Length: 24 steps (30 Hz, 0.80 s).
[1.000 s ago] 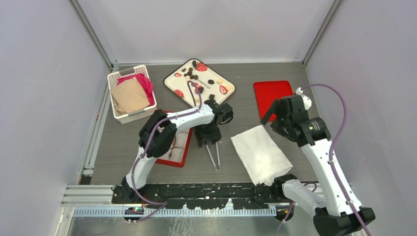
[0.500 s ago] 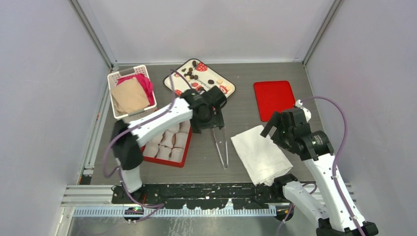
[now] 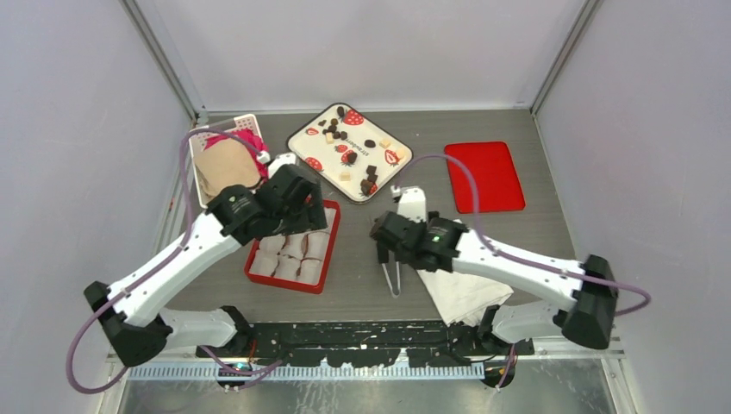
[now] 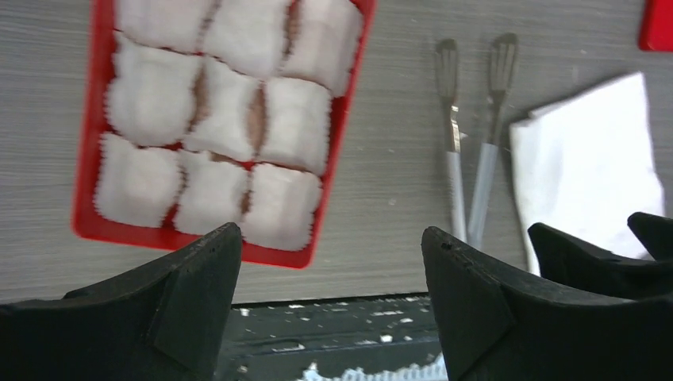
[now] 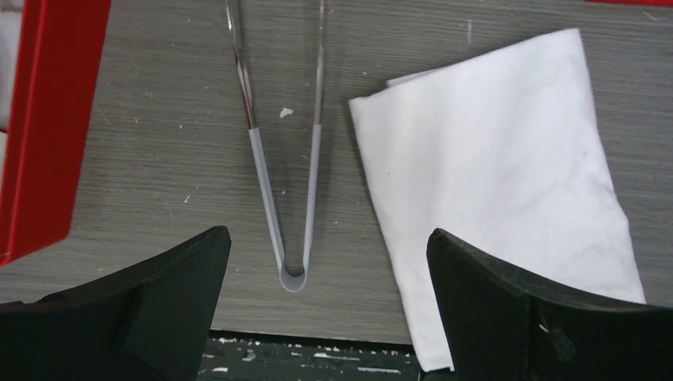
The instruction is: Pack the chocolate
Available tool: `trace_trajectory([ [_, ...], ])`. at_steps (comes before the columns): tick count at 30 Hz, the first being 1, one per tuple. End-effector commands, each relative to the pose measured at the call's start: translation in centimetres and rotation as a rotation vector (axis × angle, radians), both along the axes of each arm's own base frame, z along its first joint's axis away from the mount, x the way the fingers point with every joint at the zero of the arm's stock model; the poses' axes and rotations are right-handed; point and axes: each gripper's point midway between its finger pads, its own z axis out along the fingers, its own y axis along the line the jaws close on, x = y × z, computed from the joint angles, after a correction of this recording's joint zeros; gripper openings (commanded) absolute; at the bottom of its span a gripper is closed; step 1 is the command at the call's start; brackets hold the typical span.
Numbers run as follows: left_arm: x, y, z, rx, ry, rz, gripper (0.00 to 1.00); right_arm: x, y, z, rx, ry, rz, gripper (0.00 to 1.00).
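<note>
The chocolate [image 3: 334,129], small dark and pale pieces, lies scattered on a white strawberry-printed tray [image 3: 362,129] at the back centre. A red box [image 3: 289,283] of white paper cups [image 4: 214,119] sits left of centre. Metal tongs [image 3: 392,276] lie on the table beside it and also show in the left wrist view [image 4: 472,159] and the right wrist view [image 5: 286,182]. My left gripper [image 3: 302,207] hangs open and empty above the box, as the left wrist view [image 4: 331,232] shows. My right gripper [image 3: 388,241] is open and empty over the tongs' handle end, as the right wrist view [image 5: 327,233] shows.
A white basket [image 3: 228,164] with pink and tan cloth stands at the back left. A flat red lid [image 3: 483,177] lies at the back right. A folded white cloth [image 3: 465,293] lies right of the tongs, under my right arm.
My left gripper has drawn back left from the tongs to above the red box. My right arm has swung from the right side to the centre, over the tongs.
</note>
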Motion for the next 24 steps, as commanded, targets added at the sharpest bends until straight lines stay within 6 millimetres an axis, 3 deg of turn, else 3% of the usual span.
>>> trace_trajectory([
  [1, 1.1, 3.9, 2.2, 0.045, -0.187, 0.063, 0.84, 2.0, 2.9, -0.4, -0.005, -0.072, -0.011, 1.0],
  [5, 0.8, 5.1, 2.8, 0.007, -0.263, 0.076, 0.86, 0.8, 4.6, -4.6, 0.041, 0.037, 0.027, 1.0],
  [12, 0.6, 4.9, 2.1, 0.013, -0.241, 0.052, 0.86, 0.2, 6.0, -9.0, 0.046, 0.127, 0.048, 0.89],
  [19, 0.9, 4.0, 0.9, 0.049, -0.188, 0.007, 0.86, 1.0, 6.1, -11.6, 0.036, 0.166, 0.027, 0.87],
  [24, 1.1, 3.7, 0.3, 0.043, -0.161, 0.0, 0.85, 1.7, 6.0, -12.6, 0.028, 0.173, 0.008, 0.7],
])
